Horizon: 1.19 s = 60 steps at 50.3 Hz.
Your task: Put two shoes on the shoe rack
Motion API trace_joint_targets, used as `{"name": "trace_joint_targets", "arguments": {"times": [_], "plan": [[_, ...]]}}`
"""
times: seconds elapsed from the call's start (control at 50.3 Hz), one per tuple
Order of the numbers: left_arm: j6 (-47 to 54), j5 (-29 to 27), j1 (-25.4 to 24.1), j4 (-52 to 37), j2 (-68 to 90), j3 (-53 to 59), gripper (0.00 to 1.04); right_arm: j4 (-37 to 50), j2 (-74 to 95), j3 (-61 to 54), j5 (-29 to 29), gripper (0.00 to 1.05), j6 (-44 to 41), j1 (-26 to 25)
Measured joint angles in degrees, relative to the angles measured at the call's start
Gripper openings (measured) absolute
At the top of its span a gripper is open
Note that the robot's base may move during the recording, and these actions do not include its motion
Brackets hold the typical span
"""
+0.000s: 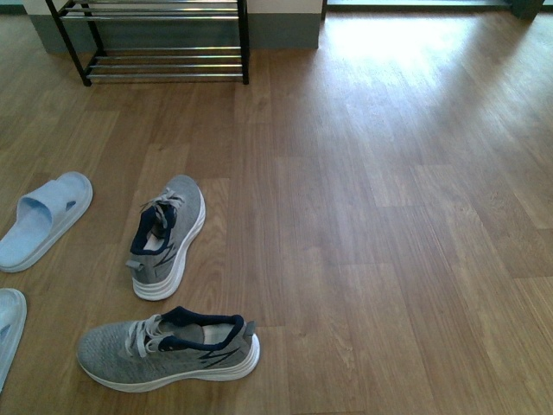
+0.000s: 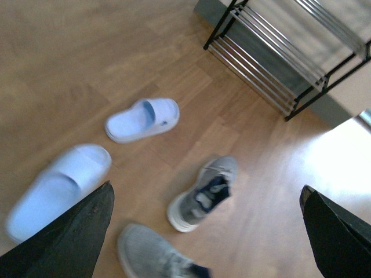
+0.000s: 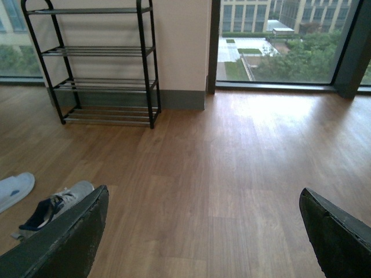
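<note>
Two grey knit shoes lie on the wooden floor. One shoe (image 1: 168,235) points toward the rack; the other shoe (image 1: 168,347) lies sideways nearer me. The left wrist view shows both, the farther shoe (image 2: 203,194) and the nearer shoe (image 2: 153,255). The shoe rack (image 1: 164,39), black frame with chrome bars, stands against the far wall, with nothing on the shelves that show (image 3: 101,63). My left gripper (image 2: 206,200) hangs open high above the shoes. The right gripper (image 3: 203,202) is open over bare floor, with one shoe (image 3: 55,205) off to its side. Neither arm appears in the front view.
Two light blue slippers lie left of the shoes: one slipper (image 1: 43,220) and another slipper (image 1: 9,333) at the frame edge. A wall and grey skirting (image 1: 276,30) run behind the rack. A large window (image 3: 284,43) sits to the right of it.
</note>
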<state>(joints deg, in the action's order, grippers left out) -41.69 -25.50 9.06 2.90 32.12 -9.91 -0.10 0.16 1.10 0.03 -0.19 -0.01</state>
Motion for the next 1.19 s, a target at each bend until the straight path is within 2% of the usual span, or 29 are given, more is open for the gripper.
{"name": "trace_joint_targets", "arguments": {"times": [0.02, 0.139, 0.318, 0.517, 0.676, 0.915, 1.193], "plan": [[-6.3, 1.3, 0.0, -3.2, 5.0, -0.5, 0.95, 0.0, 0.0, 0.0, 0.0, 0.95, 0.0, 0.0], [-23.6, 7.5, 0.3, -14.9, 22.4, -2.7, 0.95, 0.0, 0.0, 0.0, 0.0, 0.95, 0.0, 0.0], [-32.8, 14.4, -0.3, -24.7, 45.1, -8.8, 0.95, 0.0, 0.0, 0.0, 0.0, 0.95, 0.0, 0.0], [-33.3, 24.4, -1.2, -20.9, 71.9, -22.0, 0.95, 0.0, 0.0, 0.0, 0.0, 0.95, 0.0, 0.0], [-37.1, 28.5, -2.1, -16.3, 88.5, -30.1, 0.95, 0.0, 0.0, 0.0, 0.0, 0.95, 0.0, 0.0], [-39.9, 31.4, -2.8, -15.7, 100.0, -36.1, 0.95, 0.0, 0.0, 0.0, 0.0, 0.95, 0.0, 0.0], [-42.2, 35.5, -1.0, -13.7, 110.9, -46.1, 0.95, 0.0, 0.0, 0.0, 0.0, 0.95, 0.0, 0.0]]}}
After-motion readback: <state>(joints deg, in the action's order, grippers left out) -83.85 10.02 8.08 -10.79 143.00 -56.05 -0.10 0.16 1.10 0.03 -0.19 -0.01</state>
